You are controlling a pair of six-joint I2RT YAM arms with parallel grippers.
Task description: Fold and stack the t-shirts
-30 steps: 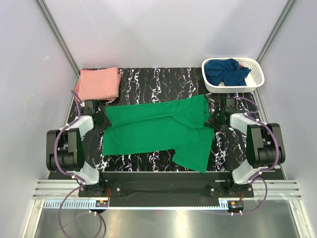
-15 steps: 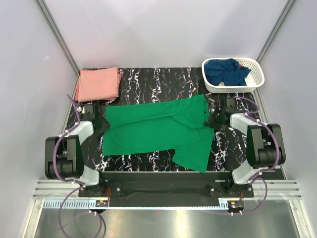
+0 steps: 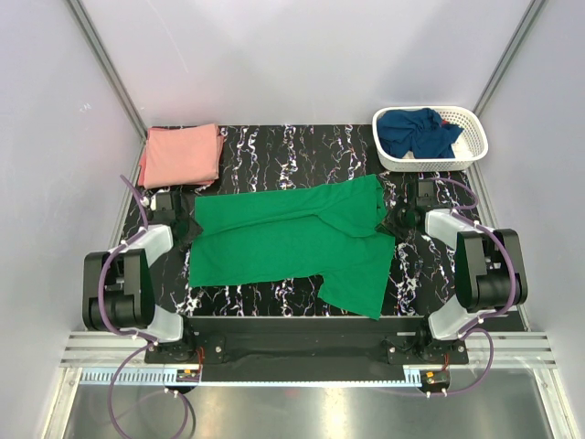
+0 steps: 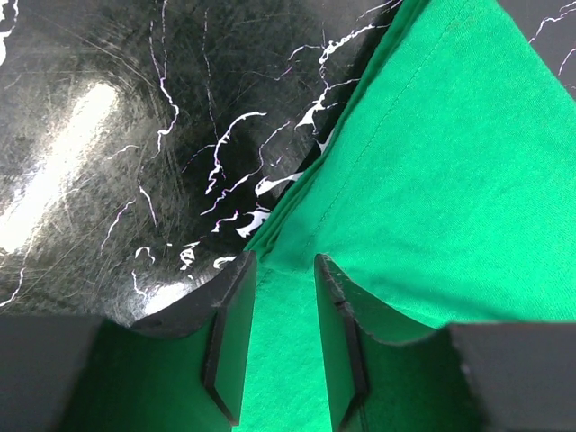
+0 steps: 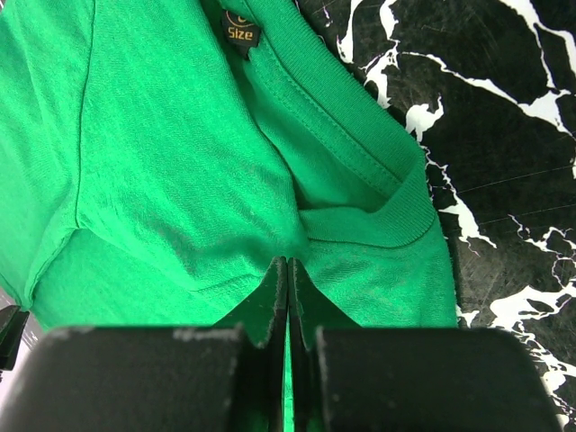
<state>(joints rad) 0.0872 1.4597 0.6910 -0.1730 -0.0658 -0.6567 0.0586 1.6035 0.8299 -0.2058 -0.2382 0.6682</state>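
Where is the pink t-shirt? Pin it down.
In the top view, the pink t-shirt lies folded at the table's far left corner, just beyond the green t-shirt's left end.

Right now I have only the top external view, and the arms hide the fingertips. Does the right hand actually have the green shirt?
Observer: Yes. Its wrist view shows the right hand shut, pinching the green t-shirt beside the collar.
Operator: And the left hand?
Observer: The left hand is open. Its fingers straddle the shirt's edge, and cloth shows in the gap.
Operator: Any marking at the neck?
Observer: A black size label shows inside the neckline.
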